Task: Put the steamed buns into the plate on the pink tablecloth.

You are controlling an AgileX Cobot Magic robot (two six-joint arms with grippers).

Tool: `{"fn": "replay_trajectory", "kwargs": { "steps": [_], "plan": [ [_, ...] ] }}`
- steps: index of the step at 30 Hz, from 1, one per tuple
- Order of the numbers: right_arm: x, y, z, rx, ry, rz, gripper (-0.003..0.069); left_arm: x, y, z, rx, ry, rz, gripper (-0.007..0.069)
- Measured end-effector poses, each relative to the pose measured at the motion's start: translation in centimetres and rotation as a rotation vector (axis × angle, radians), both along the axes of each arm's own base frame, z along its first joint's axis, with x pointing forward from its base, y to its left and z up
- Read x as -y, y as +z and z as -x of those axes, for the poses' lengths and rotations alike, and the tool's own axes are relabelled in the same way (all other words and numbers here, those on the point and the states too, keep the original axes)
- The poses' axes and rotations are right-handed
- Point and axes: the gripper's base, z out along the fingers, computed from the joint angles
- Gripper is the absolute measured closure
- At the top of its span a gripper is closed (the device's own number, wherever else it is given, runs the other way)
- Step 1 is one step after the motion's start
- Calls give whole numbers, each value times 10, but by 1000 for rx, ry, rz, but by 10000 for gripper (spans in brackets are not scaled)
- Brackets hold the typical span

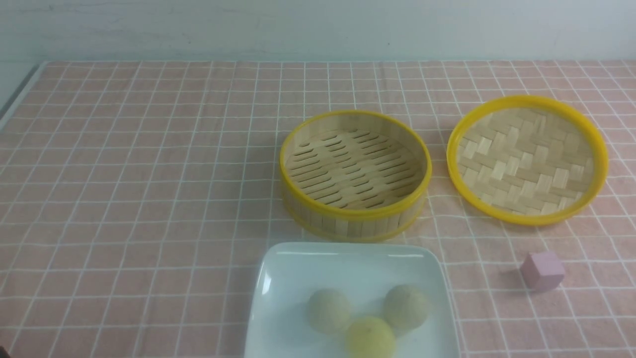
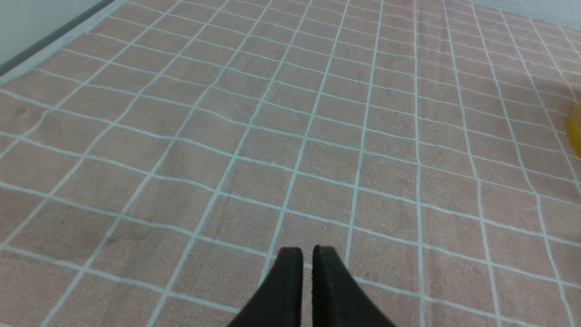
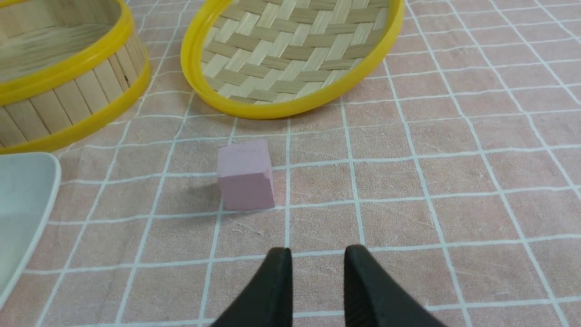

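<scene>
All three steamed buns (image 1: 367, 318) sit on the plate (image 1: 298, 278) at the near centre edge of the desk, on the pink tablecloth (image 1: 149, 174): one pale bun (image 1: 329, 311), one greenish-beige bun (image 1: 406, 306), one yellow bun (image 1: 370, 337) nearest the robot, bunched close together, possibly touching. Round things, so no long axis to line up with. The steamer basket (image 1: 354, 174) just behind the plate is empty, and its woven lid (image 1: 526, 159) lies flat to the right of it. A pink cube (image 1: 541, 270) sits on the cloth right of the plate, apart from it.

Judging by this, the task looks finished; no bun is left outside the plate, so any coming move is probably just a retreat or a hold.

Neither arm shows in the front view. The left gripper (image 2: 307, 254) hangs low over bare cloth, fingers nearly pressed together with only a thin slit between them, holding nothing; only a sliver of yellow rim shows at the edge of its view. The right gripper (image 3: 315, 254) is slightly spread, empty, pointing across the cloth toward the cube (image 3: 245, 175) and the lid (image 3: 290, 54), with the plate corner (image 3: 22, 195) off to one side. The right arm seems the nearer one to the plate, since its view catches the plate's rim; the buns themselves show in neither wrist view.
</scene>
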Motion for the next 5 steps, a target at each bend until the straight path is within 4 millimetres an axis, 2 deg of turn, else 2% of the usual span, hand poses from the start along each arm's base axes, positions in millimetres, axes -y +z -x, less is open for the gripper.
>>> {"fn": "replay_trajectory", "kwargs": {
  "steps": [5],
  "plan": [
    [0,0,0,0,0,0,502,0,0,0,0,0,0,556]
  ]
}}
